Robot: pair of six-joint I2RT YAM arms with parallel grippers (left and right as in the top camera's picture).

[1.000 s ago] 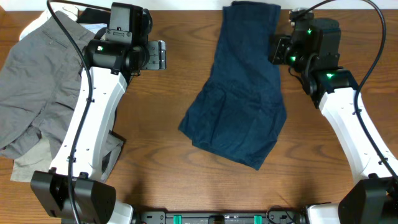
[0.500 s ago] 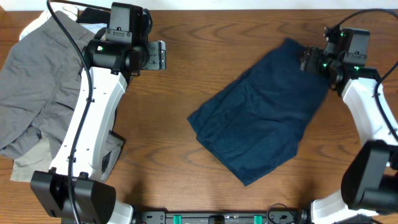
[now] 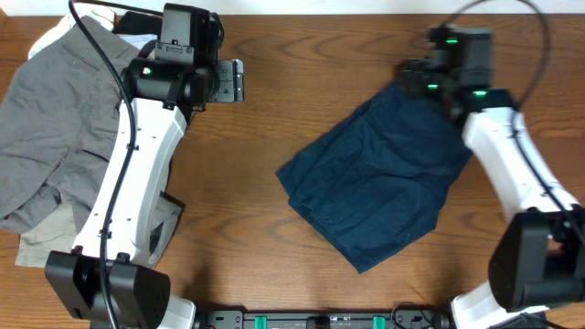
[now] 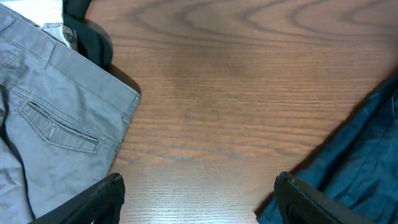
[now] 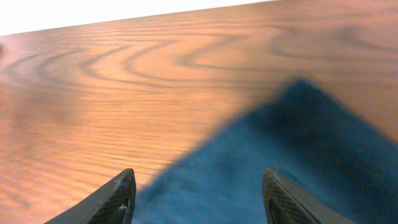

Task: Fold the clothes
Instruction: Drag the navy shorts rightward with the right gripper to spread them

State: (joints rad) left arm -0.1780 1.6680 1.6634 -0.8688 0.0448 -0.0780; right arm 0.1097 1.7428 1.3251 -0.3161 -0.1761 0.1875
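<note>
The dark navy shorts [image 3: 379,183] lie folded and slanted on the wooden table, right of centre. Their upper right corner lies under my right gripper [image 3: 409,80], which hovers open above it. In the right wrist view the blue cloth [image 5: 273,168] fills the lower right, with both fingers spread over it and nothing between them [image 5: 199,196]. My left gripper [image 3: 233,80] stands open at the upper left, over bare wood [image 4: 199,199]. A blue edge of the shorts [image 4: 367,155] shows at the right of the left wrist view.
Grey shorts [image 3: 46,137] with a welt back pocket [image 4: 59,127] lie at the far left, over beige and white garments [image 3: 46,239]. The table's far edge [image 5: 124,18] runs just behind the right gripper.
My right gripper was shut on the shorts' top edge a second ago. It swung the cloth right, laid it down slanted, opened, and has moved left above the corner. The left arm has not moved.
</note>
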